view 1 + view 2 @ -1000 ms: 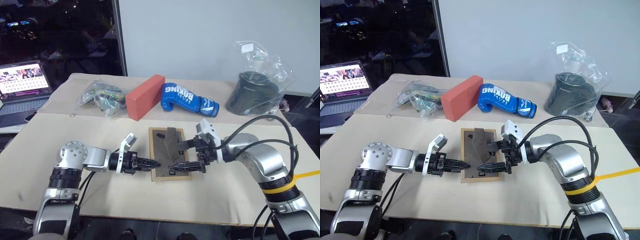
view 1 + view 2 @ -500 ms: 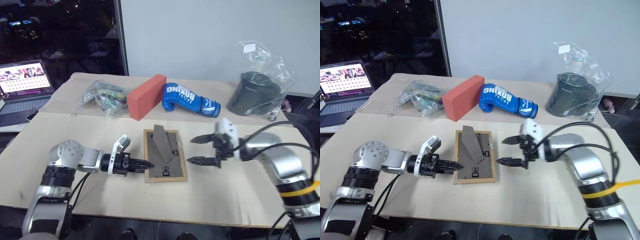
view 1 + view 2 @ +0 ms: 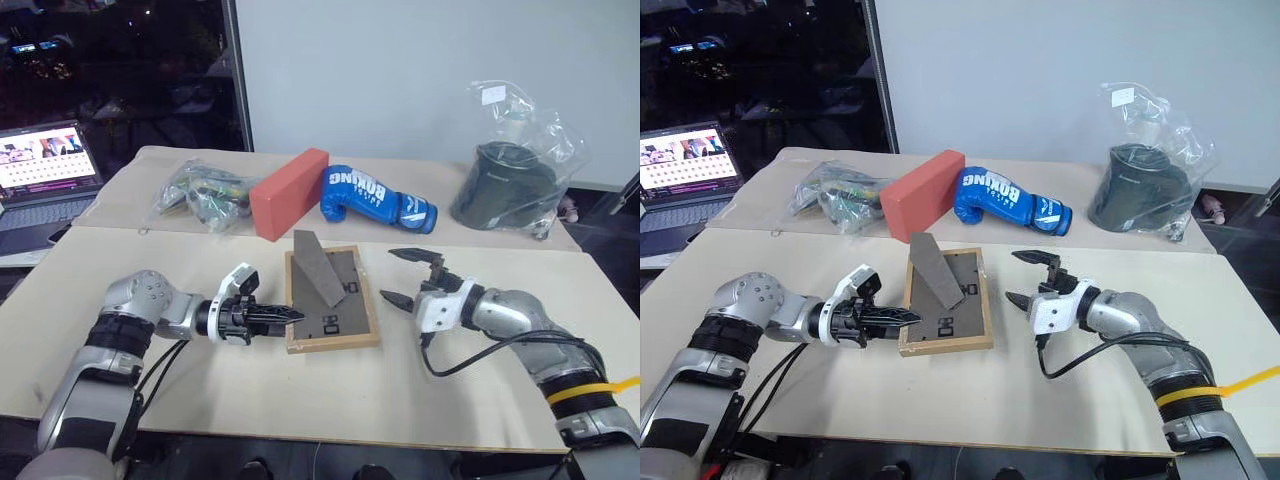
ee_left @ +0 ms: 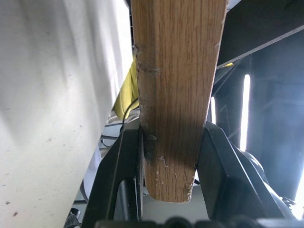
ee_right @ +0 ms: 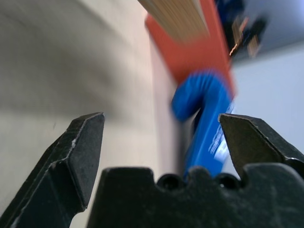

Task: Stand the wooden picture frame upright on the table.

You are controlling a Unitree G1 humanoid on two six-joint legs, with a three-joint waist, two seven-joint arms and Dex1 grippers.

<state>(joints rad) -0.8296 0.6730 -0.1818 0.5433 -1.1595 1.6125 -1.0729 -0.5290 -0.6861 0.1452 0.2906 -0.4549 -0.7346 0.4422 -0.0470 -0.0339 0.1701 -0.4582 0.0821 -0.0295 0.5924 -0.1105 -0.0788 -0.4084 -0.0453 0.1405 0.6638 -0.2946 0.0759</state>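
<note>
Left claw [image 3: 285,316] pinches frame [image 3: 331,300] edge; right claw [image 3: 407,276] wide, empty. Tip frame onto its stand on bench [image 3: 300,390] slowly.

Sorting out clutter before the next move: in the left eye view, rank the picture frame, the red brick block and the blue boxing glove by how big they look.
1. Wooden picture frame, largest, though it lies nearest the camera.
2. Blue boxing glove and orange-red brick block: too alike to rank; both sit farther back.

The wooden picture frame [image 3: 331,300] lies back-up (its front hidden).
</note>
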